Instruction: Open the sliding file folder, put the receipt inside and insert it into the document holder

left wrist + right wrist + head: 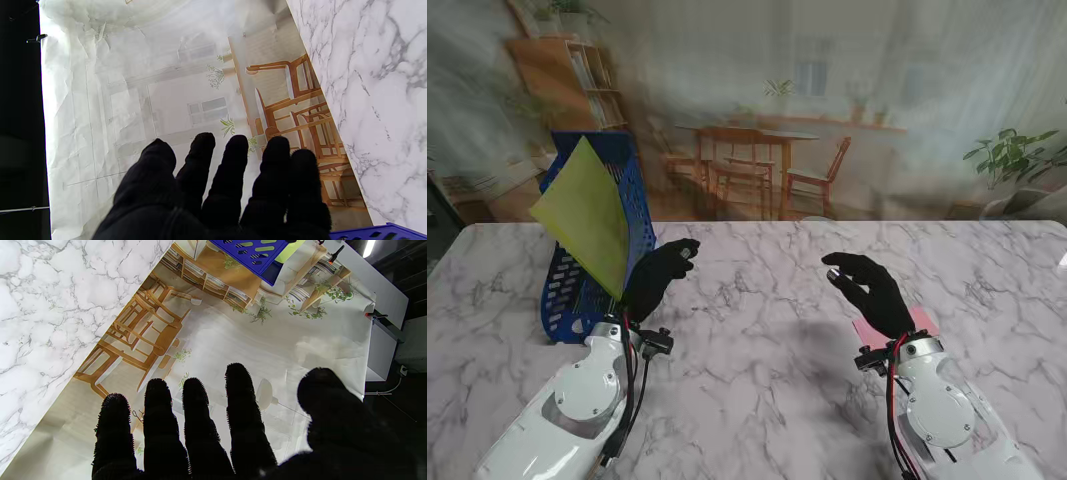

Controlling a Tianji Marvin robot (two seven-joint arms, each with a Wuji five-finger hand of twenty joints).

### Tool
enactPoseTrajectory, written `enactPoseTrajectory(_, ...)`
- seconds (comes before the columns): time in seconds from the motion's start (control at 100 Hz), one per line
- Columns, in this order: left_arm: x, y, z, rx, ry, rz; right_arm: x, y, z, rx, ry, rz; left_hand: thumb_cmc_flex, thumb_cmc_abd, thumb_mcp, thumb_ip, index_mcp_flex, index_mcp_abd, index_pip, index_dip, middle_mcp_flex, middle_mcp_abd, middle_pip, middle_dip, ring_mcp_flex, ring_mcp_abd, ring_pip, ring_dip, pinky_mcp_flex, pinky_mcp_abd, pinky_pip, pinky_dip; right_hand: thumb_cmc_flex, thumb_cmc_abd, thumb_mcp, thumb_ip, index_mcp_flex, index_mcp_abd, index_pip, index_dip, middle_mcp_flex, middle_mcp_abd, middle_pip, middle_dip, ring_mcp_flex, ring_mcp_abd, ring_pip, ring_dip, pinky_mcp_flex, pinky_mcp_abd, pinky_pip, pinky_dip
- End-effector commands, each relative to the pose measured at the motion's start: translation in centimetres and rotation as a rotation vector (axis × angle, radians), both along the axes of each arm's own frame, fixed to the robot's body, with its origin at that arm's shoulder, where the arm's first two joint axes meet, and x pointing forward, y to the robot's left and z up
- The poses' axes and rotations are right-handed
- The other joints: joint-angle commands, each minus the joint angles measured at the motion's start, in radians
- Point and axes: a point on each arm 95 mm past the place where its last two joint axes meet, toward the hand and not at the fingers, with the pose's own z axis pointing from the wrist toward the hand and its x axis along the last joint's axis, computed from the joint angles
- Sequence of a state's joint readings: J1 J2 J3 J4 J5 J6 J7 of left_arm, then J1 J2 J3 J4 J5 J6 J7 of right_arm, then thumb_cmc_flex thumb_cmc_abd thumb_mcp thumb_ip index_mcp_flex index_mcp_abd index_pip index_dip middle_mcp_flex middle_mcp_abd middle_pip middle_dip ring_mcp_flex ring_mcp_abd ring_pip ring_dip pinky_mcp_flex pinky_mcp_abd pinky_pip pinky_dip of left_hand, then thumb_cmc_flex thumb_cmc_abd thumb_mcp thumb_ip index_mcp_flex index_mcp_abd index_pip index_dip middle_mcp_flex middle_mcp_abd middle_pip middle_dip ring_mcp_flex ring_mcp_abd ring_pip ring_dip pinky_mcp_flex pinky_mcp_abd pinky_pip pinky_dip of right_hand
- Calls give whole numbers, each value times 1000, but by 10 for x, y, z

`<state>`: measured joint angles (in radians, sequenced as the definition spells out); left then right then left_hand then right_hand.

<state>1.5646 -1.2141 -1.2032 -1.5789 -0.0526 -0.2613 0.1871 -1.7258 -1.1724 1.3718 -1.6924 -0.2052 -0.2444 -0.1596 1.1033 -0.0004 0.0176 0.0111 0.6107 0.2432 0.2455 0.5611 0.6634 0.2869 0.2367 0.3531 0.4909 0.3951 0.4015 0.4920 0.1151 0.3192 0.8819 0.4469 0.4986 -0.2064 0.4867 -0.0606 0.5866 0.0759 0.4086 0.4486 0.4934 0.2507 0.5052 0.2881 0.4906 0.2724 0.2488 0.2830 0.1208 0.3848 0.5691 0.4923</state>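
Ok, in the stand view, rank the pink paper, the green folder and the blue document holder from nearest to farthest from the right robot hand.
1. Pink paper: on the table, partly hidden under the right robot hand.
2. and 3. Green folder and blue document holder: far left, folder sitting in the holder, too close to call.

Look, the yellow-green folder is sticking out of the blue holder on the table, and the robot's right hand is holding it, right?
Not quite. The yellow-green folder does stick out of the blue holder, but the right hand holds nothing: its fingers are spread in the air, well away from the folder. The stand view shows this, and the right wrist view shows the fingers empty.
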Motion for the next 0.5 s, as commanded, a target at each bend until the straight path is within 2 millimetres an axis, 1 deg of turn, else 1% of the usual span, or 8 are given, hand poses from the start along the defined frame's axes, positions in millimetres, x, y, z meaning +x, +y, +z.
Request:
enactPoseTrajectory(0.0, -3, -5, 1, 2, -1, -24, -5, 0, -1, 6, 1, -1, -12, 35, -26, -6, 18, 5, 9, 7, 16, 0, 7, 13, 15, 5, 30, 4, -6, 1, 28, 22, -35, 14, 7, -15, -5, -28, 18, -18, 7, -12, -7, -7, 20, -28, -44, -3, 2, 1, 4, 14)
enactPoseTrajectory(0.28, -7, -5, 6, -5, -26, -27, -10, 1, 0, 6, -3, -3, -12, 35, -26, -6, 13, 3, 6, 6, 13, 0, 5, 11, 15, 5, 28, 3, -6, 1, 27, 22, -34, 16, 6, -15, -2, -27, 18, -18, 8, -10, -6, -6, 21, -28, -43, -1, 2, 3, 8, 15)
enactPoseTrajectory(0.49, -11, -5, 14, -13, -67, -33, -11, 1, 0, 5, -2, -15, -11, 34, -26, -7, 9, 3, 4, 5, 3, -2, 0, 9, 8, 1, 24, 1, -7, -2, 26, 21, -33, 16, 5, -15, -2, -26, 17, -18, 9, -8, -5, -6, 21, -27, -42, -1, 0, 1, 11, 15)
